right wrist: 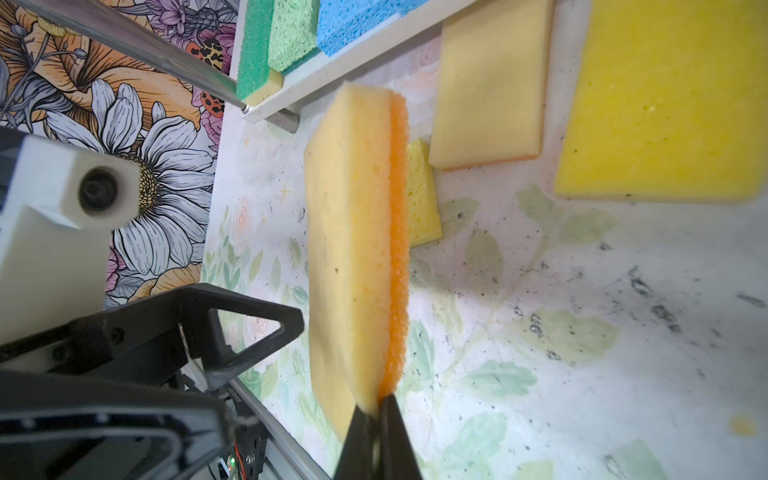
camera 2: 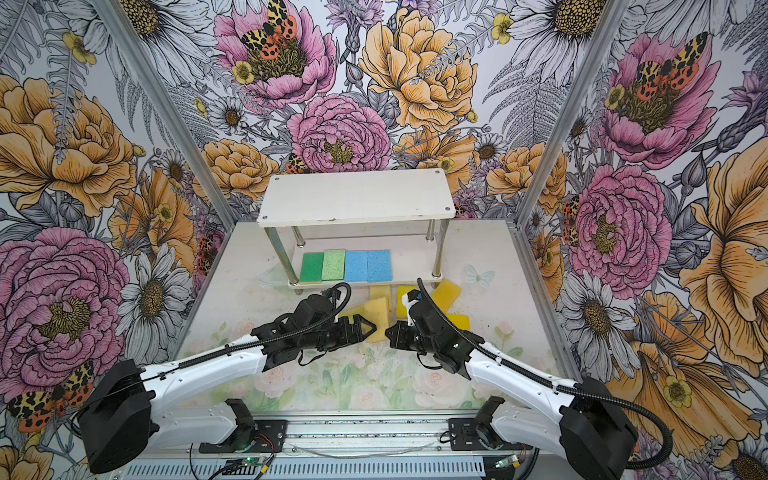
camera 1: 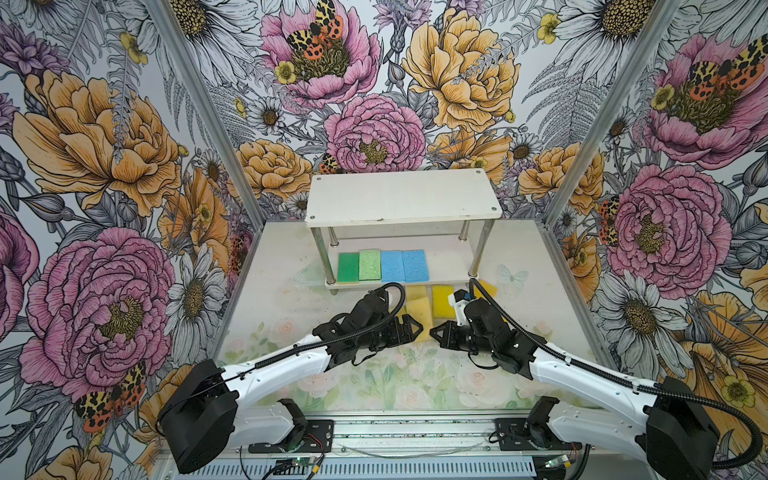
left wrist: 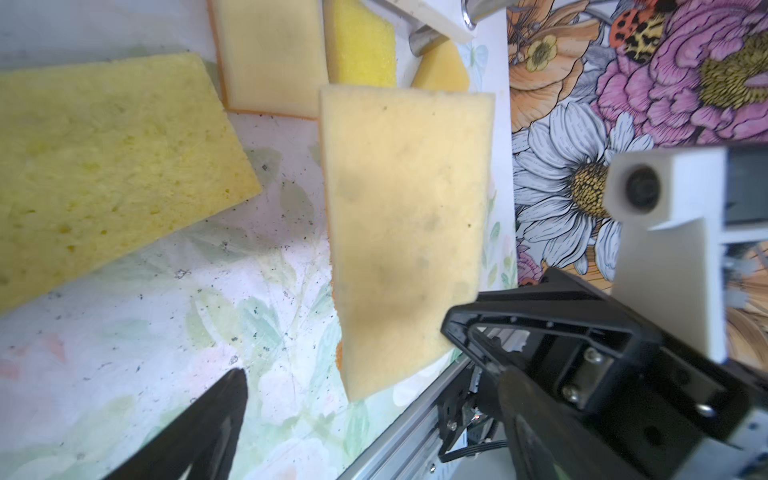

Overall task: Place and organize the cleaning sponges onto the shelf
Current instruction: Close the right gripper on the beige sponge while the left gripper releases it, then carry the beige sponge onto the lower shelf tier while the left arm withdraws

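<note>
Sponge [right wrist: 353,249] pinched by edge in R gripper [right wrist: 376,405]; L gripper [camera 1: 415,328] spread, just beside.

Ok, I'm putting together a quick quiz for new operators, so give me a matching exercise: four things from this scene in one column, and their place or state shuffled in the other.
1. dark green sponge
2. tan sponge between the grippers
3. left gripper
4. bright yellow sponge

A. lying flat on the table
B. open, holding nothing
C. pinched in the right gripper
D. left end of the row on the lower board of the shelf

Pairs: 1-D, 2-C, 3-B, 4-A
</note>
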You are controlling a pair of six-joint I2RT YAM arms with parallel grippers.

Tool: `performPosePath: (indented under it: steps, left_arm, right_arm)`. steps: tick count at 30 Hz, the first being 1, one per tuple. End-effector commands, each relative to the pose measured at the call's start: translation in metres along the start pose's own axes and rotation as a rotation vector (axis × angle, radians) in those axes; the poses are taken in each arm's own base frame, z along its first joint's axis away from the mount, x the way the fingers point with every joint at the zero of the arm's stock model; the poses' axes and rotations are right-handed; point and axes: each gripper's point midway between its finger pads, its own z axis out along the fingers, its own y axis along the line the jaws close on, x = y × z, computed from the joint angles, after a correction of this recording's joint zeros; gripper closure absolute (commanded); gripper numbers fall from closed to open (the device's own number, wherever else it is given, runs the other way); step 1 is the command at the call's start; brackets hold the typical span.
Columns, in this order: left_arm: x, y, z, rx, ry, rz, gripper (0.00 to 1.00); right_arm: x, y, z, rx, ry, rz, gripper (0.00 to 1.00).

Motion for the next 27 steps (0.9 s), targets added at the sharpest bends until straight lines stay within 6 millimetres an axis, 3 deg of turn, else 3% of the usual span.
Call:
performPosePath:
  steps: [1, 6, 14, 20, 27]
  left_arm:
    - [-0.012, 0.011, -0.019, -0.022, -0.059, 0.007, 0.01]
    - [-0.023, 0.031, -0.046, -0.014, -0.132, -0.044, 0.01]
    - [-0.017, 0.057, -0.071, 0.002, -0.174, -0.120, 0.01]
    - [-0.014, 0.069, -0.080, 0.021, -0.196, -0.172, 0.01]
    - [-0.014, 0.069, -0.082, 0.029, -0.201, -0.183, 0.01]
  right_arm:
    - [-0.015, -0.008, -0.011, 0.077, -0.065, -0.063, 0.98]
    - [-0.043, -0.013, -0.023, 0.157, -0.116, -0.122, 0.97]
    - [-0.092, -0.012, -0.034, 0.222, -0.193, -0.181, 0.97]
    - [-0.116, -0.005, -0.041, 0.249, -0.232, -0.225, 0.97]
    - [-0.132, 0.001, -0.050, 0.281, -0.272, -0.281, 0.96]
